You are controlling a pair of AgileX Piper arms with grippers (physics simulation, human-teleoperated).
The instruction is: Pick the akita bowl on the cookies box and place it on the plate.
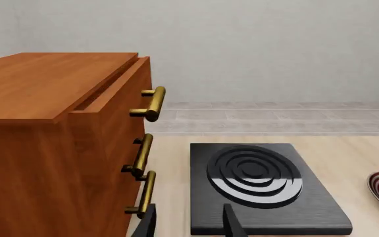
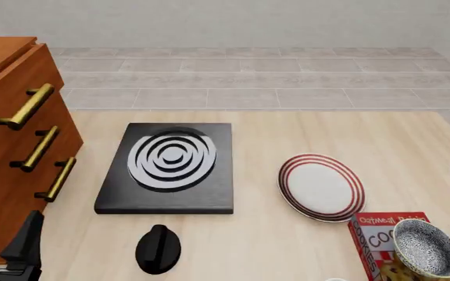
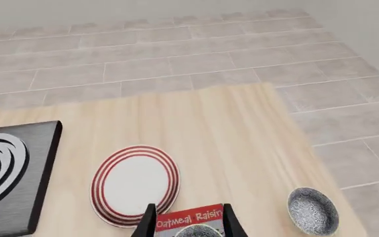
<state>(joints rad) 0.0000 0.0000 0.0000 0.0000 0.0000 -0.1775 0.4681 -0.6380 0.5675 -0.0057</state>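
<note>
The akita bowl [image 2: 426,247], speckled dark blue and white inside, sits on the red cookies box [image 2: 379,235] at the table's near right corner. The white plate [image 2: 321,187] with red rings lies just left of and beyond the box. In the right wrist view my right gripper [image 3: 188,224] is open above the cookies box [image 3: 189,216], with the bowl's rim [image 3: 196,231] showing between its fingers and the plate [image 3: 135,185] beyond. My left gripper [image 2: 2,234] stands open at the near left beside the cabinet, far from the bowl.
A wooden cabinet [image 2: 14,134] with brass handles fills the left side. A black slab [image 2: 166,167] with white rings lies mid-table, with a black knob [image 2: 159,249] in front of it. A second speckled bowl [image 3: 313,210] sits near the table's right edge.
</note>
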